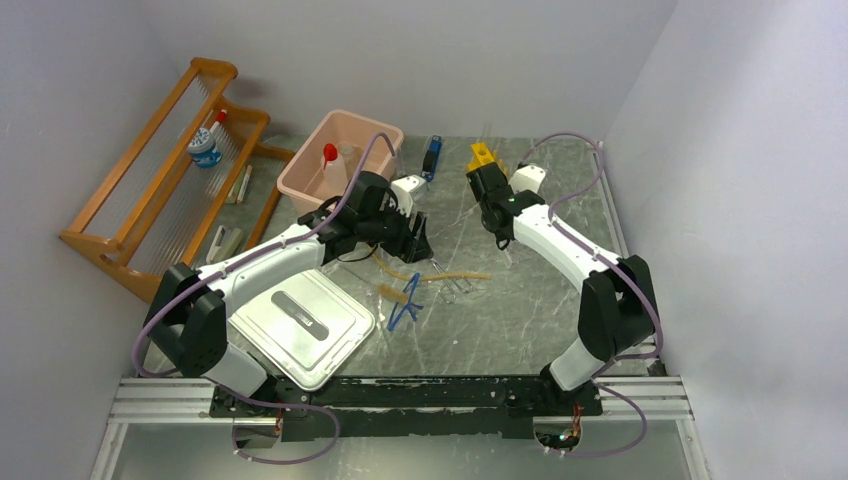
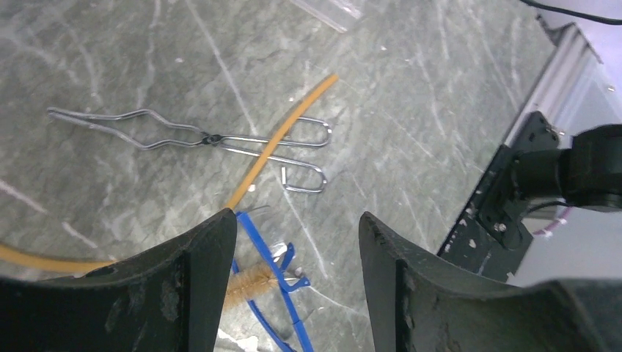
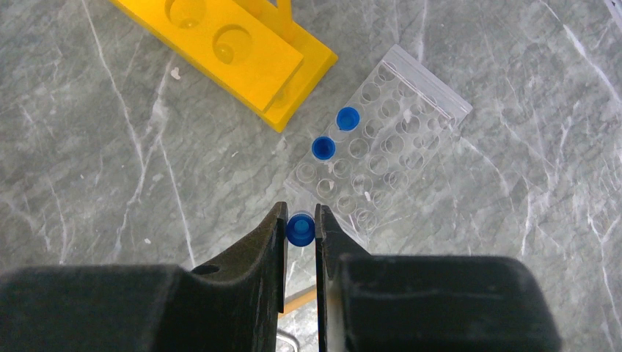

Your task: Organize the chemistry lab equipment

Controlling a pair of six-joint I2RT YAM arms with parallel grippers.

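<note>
Right gripper [image 3: 300,218] is clamping a blue-capped clear tube [image 3: 299,232]. Left gripper [image 2: 297,231] is hovering, jaws apart, over tan rubber hose [image 2: 293,119]. Sorting is probably only beginning.

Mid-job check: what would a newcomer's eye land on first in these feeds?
The right gripper stands out, jaws pinching a blue-capped tube at the near corner of a clear holed tray beside the yellow rack. The left gripper hangs open over a tan hose crossing wire tongs mid-table, blue tongs alongside.
</note>
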